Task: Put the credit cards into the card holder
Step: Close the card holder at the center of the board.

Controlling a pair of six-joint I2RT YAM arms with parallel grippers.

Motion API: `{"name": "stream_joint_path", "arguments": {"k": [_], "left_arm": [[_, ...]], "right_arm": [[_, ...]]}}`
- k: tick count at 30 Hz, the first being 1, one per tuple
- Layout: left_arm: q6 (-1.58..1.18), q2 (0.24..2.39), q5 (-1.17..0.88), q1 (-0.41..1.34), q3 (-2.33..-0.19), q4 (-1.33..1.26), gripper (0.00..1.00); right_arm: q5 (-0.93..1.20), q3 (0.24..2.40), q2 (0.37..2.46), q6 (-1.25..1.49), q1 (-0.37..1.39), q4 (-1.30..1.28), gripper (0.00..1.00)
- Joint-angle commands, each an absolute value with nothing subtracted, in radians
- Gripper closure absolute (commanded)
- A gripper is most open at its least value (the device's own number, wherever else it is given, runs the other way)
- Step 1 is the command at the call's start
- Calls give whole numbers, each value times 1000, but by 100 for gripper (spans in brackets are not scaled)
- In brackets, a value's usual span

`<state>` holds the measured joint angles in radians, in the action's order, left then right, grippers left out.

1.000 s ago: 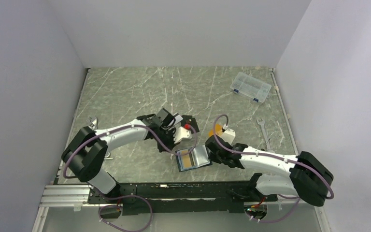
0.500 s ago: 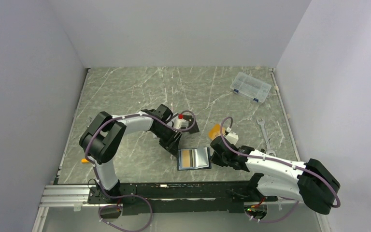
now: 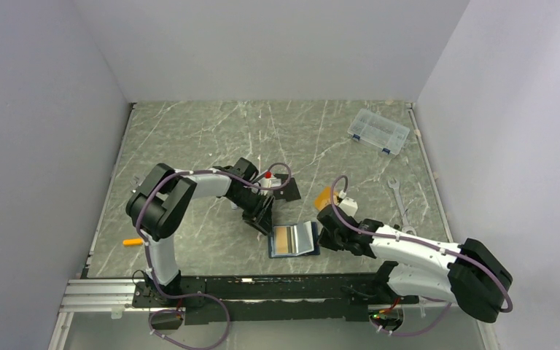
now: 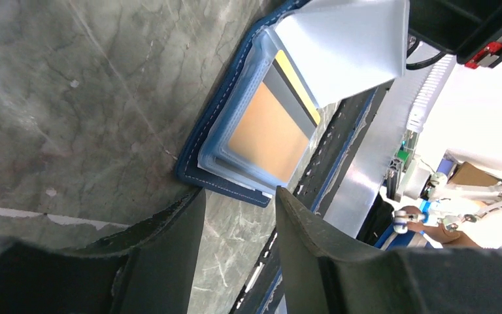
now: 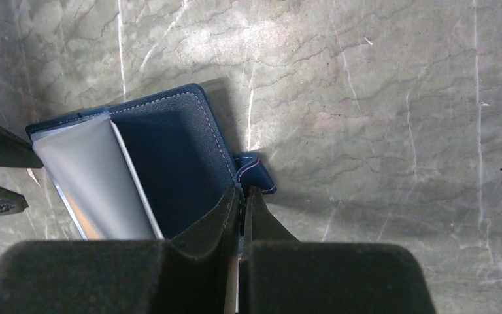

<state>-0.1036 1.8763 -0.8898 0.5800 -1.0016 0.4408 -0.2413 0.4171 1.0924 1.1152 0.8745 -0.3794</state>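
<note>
The navy card holder (image 3: 294, 239) lies open on the table near the front edge. An orange-gold credit card (image 4: 268, 131) with a dark stripe sits in its clear left pocket. A pale grey leaf (image 5: 95, 176) stands up from the holder's (image 5: 170, 150) fold. My left gripper (image 3: 262, 213) hovers just left of the holder (image 4: 225, 140); in the left wrist view this gripper (image 4: 240, 191) is open with only table between its fingers. My right gripper (image 5: 243, 191) is shut on the holder's right edge beside the snap tab (image 5: 255, 171), and in the top view it (image 3: 328, 230) sits at that side.
A flat black rectangle (image 3: 286, 188) lies behind the left gripper. A small orange flat piece (image 3: 324, 195) shows behind the right wrist, partly hidden. A clear plastic box (image 3: 379, 131) sits at the back right, a wrench (image 3: 397, 197) at the right, an orange bit (image 3: 133, 241) at the left.
My left gripper has opened and moved a little right toward the holder's left side, its elbow swinging in. The right gripper has kept its hold.
</note>
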Motion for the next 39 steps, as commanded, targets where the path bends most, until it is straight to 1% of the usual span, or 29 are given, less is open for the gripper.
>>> {"name": "stream_joint_path", "arguments": {"k": [1,7,9,15,20,21,25,26,28,29,30,32,33,36,39], "left_arm": [[-115,1904,-882,598,-1004,320,51],[-160,1887,-893,583,-987,248,57],[-161,1878,-890,578,-978,236,59],[-163,1867,-866,577,-981,219,64],[-170,1864,-870,577,-976,206,66],[-167,1863,-873,576,-976,209,66],[-161,1857,-881,575,-971,208,67],[-159,1857,-884,574,-972,208,68],[-154,1855,-890,570,-973,214,68],[-149,1853,-891,567,-975,217,68],[-143,1852,-890,564,-976,223,69],[-128,1850,-889,554,-982,240,69],[-120,1851,-892,546,-987,249,69],[-103,1852,-900,521,-999,270,69],[-97,1843,-903,494,-1005,280,69]], "right_arm": [[-98,361,1070,1053,884,-369,100],[-52,395,888,972,884,-299,100],[-40,422,858,950,884,-302,100],[84,488,869,852,882,-226,100],[166,562,973,777,881,-197,99],[185,582,1010,763,880,-195,91],[253,643,1152,729,880,-168,76],[267,649,1171,725,879,-155,74],[307,651,1205,717,871,-128,73],[335,644,1219,715,863,-108,71],[366,633,1229,716,850,-81,67],[433,609,1250,719,821,-26,49],[458,601,1259,719,806,-8,43],[505,603,1299,711,780,42,39],[513,642,1353,682,780,27,35]]}}
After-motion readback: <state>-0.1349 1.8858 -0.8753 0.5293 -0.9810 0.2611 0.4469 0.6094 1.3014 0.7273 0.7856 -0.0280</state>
